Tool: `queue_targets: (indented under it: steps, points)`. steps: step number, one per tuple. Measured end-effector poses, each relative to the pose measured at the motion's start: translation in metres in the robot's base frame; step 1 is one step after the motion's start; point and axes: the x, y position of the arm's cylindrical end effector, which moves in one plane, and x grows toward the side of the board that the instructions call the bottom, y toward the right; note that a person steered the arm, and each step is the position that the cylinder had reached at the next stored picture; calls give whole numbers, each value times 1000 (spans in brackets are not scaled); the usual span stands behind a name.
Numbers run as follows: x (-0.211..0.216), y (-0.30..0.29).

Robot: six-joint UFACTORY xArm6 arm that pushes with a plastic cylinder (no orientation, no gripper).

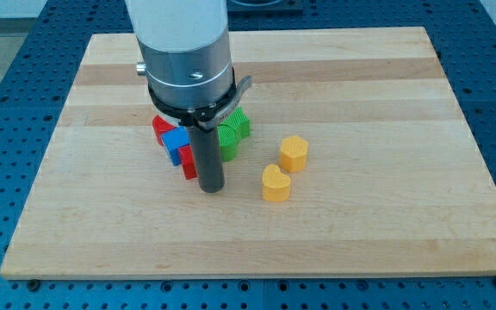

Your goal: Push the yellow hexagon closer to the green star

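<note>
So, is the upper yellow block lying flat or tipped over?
Flat: the upper yellow block shows its top face level on the board.

yellow hexagon (294,153): small yellow block, lying flat on the wooden board, right of centre in the view, standing clear of the other blocks. green star (233,131): green ridged block, partly hidden behind the rod and arm, to the view's left of the hexagon, near it but apart.
</note>
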Motion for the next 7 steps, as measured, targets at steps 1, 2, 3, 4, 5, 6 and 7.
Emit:
queue_targets:
  steps: [1, 2, 3, 4, 5, 6, 7]
  points:
    - [0, 31]
    - [0, 80]
    - [-10, 117]
    - [-48, 123]
    - [-94, 111]
    - [-91, 116]
    - [-74, 125]
